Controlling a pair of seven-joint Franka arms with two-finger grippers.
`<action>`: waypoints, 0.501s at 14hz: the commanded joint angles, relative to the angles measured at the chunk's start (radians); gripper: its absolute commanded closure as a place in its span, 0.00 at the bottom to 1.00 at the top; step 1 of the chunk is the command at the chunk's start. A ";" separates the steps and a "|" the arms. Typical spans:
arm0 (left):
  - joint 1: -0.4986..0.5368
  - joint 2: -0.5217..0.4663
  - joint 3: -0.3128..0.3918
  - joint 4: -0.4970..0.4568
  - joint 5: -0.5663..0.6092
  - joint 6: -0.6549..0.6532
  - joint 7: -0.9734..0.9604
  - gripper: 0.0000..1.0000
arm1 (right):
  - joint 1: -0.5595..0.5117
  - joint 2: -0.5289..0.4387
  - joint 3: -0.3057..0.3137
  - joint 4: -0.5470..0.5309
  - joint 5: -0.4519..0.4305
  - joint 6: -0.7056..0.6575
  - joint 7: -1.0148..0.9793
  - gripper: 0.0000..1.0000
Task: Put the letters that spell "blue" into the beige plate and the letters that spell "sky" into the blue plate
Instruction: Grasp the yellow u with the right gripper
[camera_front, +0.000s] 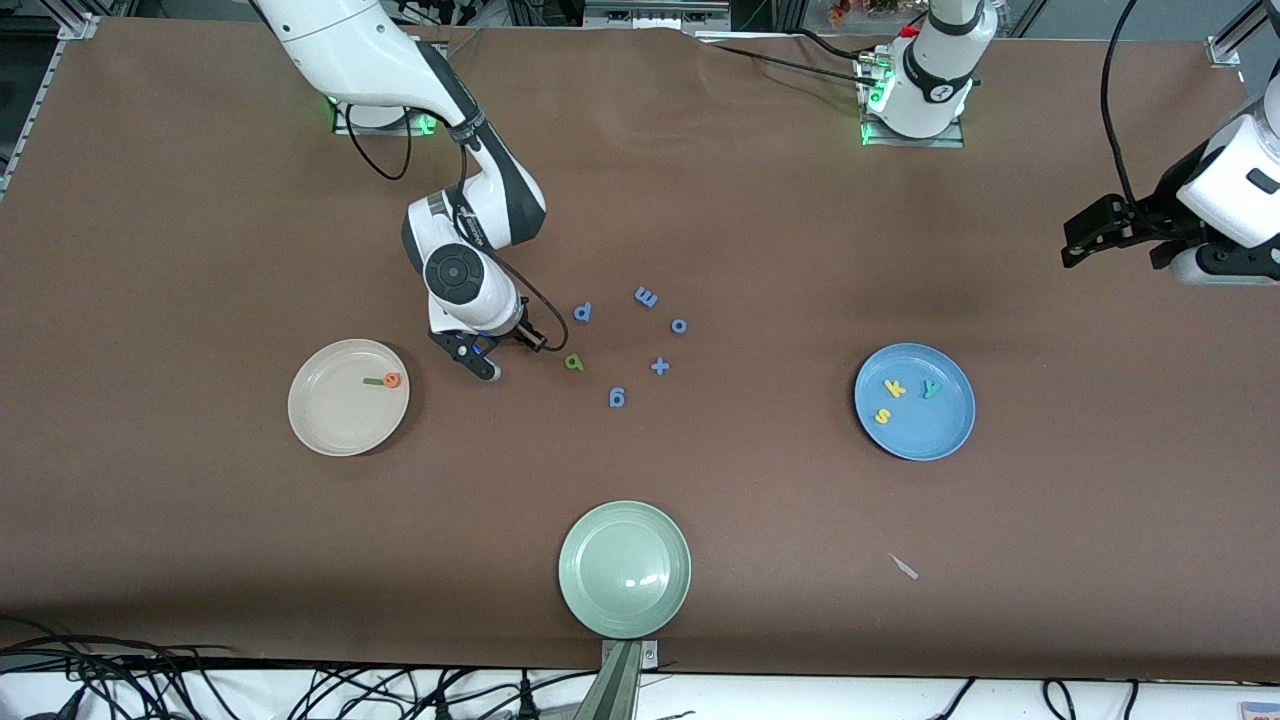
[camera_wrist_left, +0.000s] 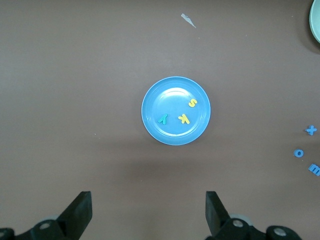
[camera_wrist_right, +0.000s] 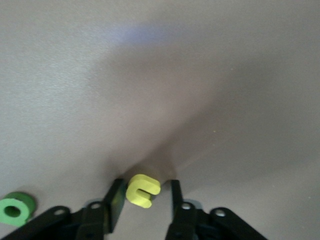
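Note:
My right gripper (camera_front: 488, 362) is down at the table between the beige plate (camera_front: 330, 425) and the green b (camera_front: 573, 362). In the right wrist view its open fingers (camera_wrist_right: 146, 187) straddle the yellow u (camera_wrist_right: 142, 190); one finger touches it and the other stands just apart. The green b (camera_wrist_right: 16, 208) lies beside them. An orange e (camera_front: 393, 380) and a thin green l (camera_front: 375, 381) lie in the beige plate. The blue plate (camera_front: 940, 430) holds the yellow s (camera_front: 883, 415), yellow k (camera_front: 894, 387) and teal y (camera_front: 931, 389). My left gripper (camera_wrist_left: 148, 210) waits open, high over the table at its own end.
Periwinkle letters (camera_front: 583, 312) (camera_front: 646, 296) (camera_front: 679, 325) (camera_front: 617, 398) and a plus sign (camera_front: 660, 366) lie mid-table near the green b. A pale green plate (camera_front: 600, 600) sits by the edge nearest the front camera. A small pale scrap (camera_front: 905, 567) lies nearer to the front camera than the blue plate.

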 joint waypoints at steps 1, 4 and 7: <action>-0.006 -0.018 -0.004 -0.008 0.028 0.005 0.016 0.00 | 0.010 0.005 -0.003 -0.016 0.011 0.014 -0.005 0.67; -0.006 -0.010 -0.006 0.003 0.026 -0.006 0.018 0.00 | 0.010 0.000 -0.006 -0.011 0.011 0.006 -0.020 0.82; -0.008 -0.011 -0.008 0.003 0.026 -0.009 0.018 0.00 | 0.003 -0.024 -0.046 0.010 0.009 -0.056 -0.123 0.86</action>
